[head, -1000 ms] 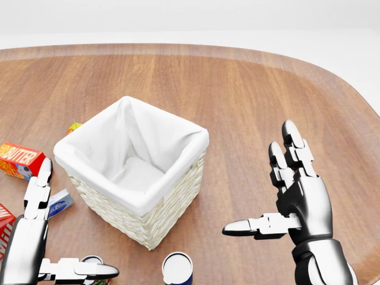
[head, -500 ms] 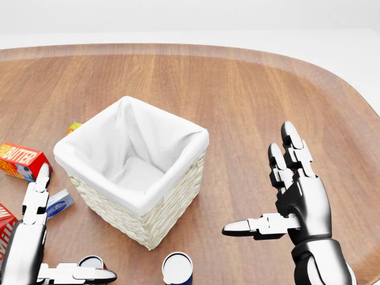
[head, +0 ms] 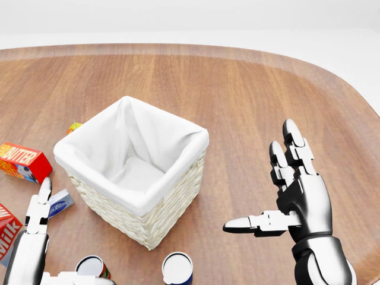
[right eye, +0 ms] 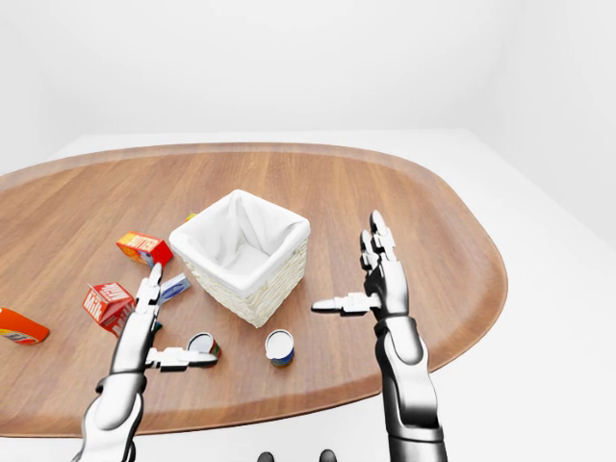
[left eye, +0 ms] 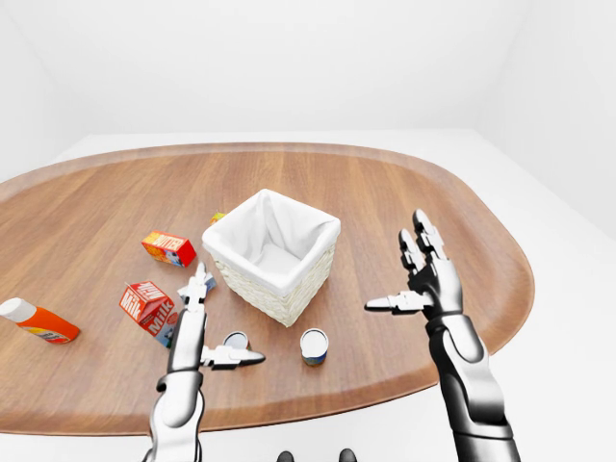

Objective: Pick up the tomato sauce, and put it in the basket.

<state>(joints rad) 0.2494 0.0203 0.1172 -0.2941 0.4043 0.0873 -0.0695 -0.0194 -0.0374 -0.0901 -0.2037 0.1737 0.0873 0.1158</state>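
While the wooden surface carries everything, the leftmost thing in the left-eye view is an orange bottle with a white cap, lying on its side near the left edge. Right of it stands a red milk carton, and above that lies a red and orange butter box. A small blue and white packet lies between the carton and the basket, just beside the basket's lower left wall.

The left hand hovers low over the surface with its fingers spread wide: one finger points up the view toward the packet, and the thumb sticks out to the right. It holds nothing. Just above the thumb stands a red-labelled can, which looks like the tomato sauce; it is upright on the surface, at the head view's bottom edge, below the basket's left part. Whether the thumb touches it I cannot tell.

The white-lined wicker basket sits near the middle, open at the top. A yellow and red thing peeks out behind its upper left corner. Below the basket stands a blue-labelled can, upright and apart from the red one.

The right hand is raised well right of the basket, wide open, fingers up and thumb pointing left, touching nothing.
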